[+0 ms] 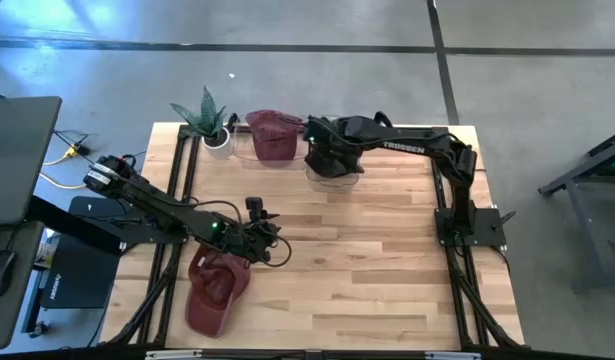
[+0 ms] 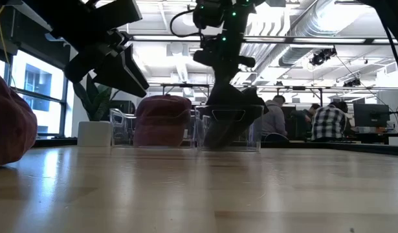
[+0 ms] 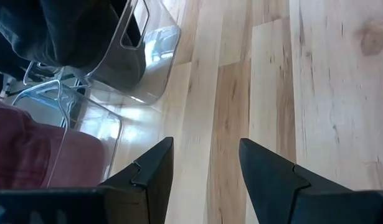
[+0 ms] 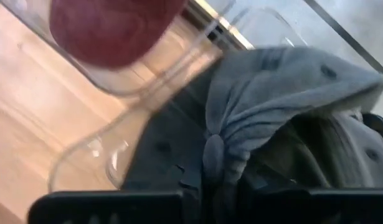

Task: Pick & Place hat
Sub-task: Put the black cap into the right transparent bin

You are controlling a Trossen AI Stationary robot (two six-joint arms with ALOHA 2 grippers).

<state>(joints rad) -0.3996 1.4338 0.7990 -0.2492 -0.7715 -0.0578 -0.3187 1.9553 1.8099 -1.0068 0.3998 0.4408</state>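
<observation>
grey hat (image 4: 284, 106) pinched in right gripper (image 1: 332, 160), top centre of high view, directly over clear bin (image 1: 332, 178). left gripper (image 1: 272, 250), fingers spread, lower left beside maroon hat (image 1: 215, 285); left arm nearer.

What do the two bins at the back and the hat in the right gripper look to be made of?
Bins: clear, glossy hard plastic, likely acrylic; the table shows through them.
Grey hat: soft matte cloth, seamed with eyelets, creased where the right gripper pinches it.
</observation>
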